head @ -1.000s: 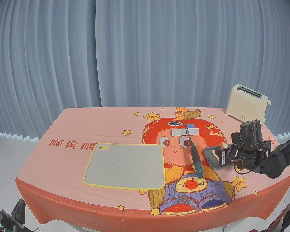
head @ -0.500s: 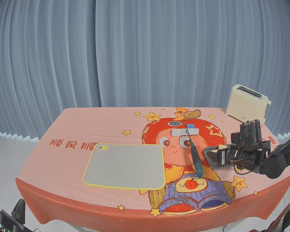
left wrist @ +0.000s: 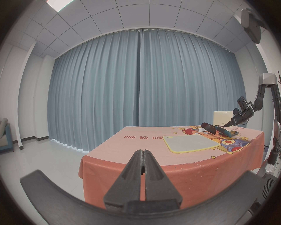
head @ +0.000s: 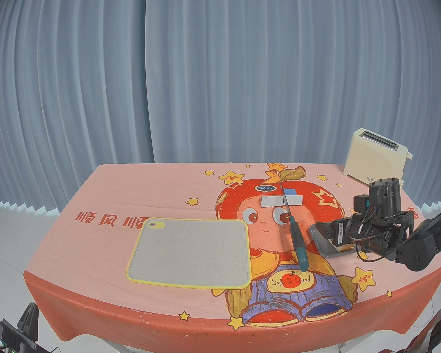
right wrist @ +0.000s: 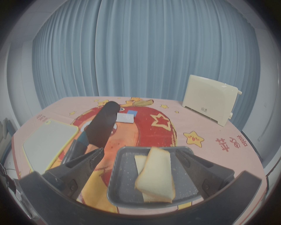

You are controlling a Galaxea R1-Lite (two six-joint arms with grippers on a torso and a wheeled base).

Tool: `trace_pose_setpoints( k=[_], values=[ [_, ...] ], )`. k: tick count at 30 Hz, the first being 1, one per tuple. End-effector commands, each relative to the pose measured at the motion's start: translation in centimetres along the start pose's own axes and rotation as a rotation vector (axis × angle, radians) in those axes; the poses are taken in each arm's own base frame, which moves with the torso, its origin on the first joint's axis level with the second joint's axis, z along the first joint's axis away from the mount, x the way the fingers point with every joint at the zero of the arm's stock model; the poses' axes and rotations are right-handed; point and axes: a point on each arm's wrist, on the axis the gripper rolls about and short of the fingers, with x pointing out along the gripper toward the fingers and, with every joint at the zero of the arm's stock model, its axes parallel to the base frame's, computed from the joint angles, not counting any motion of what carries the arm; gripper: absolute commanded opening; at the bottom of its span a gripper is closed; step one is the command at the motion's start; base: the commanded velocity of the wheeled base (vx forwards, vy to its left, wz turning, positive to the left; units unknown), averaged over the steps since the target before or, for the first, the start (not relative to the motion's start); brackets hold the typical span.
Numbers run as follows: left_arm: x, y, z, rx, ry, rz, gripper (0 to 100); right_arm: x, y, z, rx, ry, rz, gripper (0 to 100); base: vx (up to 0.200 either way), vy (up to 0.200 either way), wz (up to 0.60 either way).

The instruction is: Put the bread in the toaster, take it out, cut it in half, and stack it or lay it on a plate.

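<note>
Left gripper (left wrist: 143,158) is nearest, hanging off the table's front-left corner, short of the cutting board (head: 190,253) and a little higher than the tabletop, fingers pressed together on nothing. The board is grey with a yellow rim and lies flat on a pink-orange tablecloth (head: 138,188) printed with a cartoon apple figure and stars. Just right of the board is the knife (head: 296,239), teal handle toward the front, blade laid across a white block (head: 281,201) behind the board's far-right corner. Further right of the board, past the knife, is a grey tray (right wrist: 123,175) with two overlapping slices of bread (right wrist: 155,172) in it. Right gripper (right wrist: 140,152) sits low over the tray, fingers spread either side of the bread, gripping nothing. The cream toaster (head: 375,158) stands at the table's far-right corner, well beyond the board. Behind is a wall-to-wall grey-blue pleated curtain (head: 220,78), with a pale floor (left wrist: 44,158) and a tiled ceiling (left wrist: 146,11).
</note>
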Motion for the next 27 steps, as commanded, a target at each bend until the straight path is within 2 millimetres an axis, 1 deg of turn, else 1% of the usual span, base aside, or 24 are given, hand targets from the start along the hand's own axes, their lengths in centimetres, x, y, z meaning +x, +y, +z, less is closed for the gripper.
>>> trace_pose_setpoints(
  k=[1,7,13,15,20,22,27],
  values=[
    [0.1,0.0,-0.5,0.000,0.019,0.001,0,0.1,0.0,0.0,0.010,-0.033,0.000,100,0.000,0.000,0.00],
    [0.1,0.0,-0.5,0.000,0.019,0.001,0,0.0,-0.1,0.0,0.025,-0.090,0.007,100,0.000,0.000,0.00],
    [0.1,0.0,-0.5,0.000,0.019,0.001,0,-0.2,-0.2,0.2,0.032,-0.104,0.006,100,0.000,0.000,0.00],
    [0.1,0.0,-0.5,0.000,0.019,0.001,0,-0.2,-0.7,0.4,0.041,-0.106,-0.007,100,0.000,0.000,0.00],
    [0.1,0.0,-0.5,0.000,0.019,0.001,0,-0.6,-0.9,0.6,0.054,-0.122,-0.013,100,0.000,0.000,0.00],
    [0.1,0.0,-0.5,0.000,0.019,0.001,0,-1.2,-1.6,0.7,0.066,-0.135,-0.028,100,0.000,0.000,0.00],
    [0.1,0.0,-0.5,0.000,0.019,0.001,0,-1.4,-2.7,0.6,0.086,-0.137,-0.061,100,0.000,0.000,0.00]
  ],
)
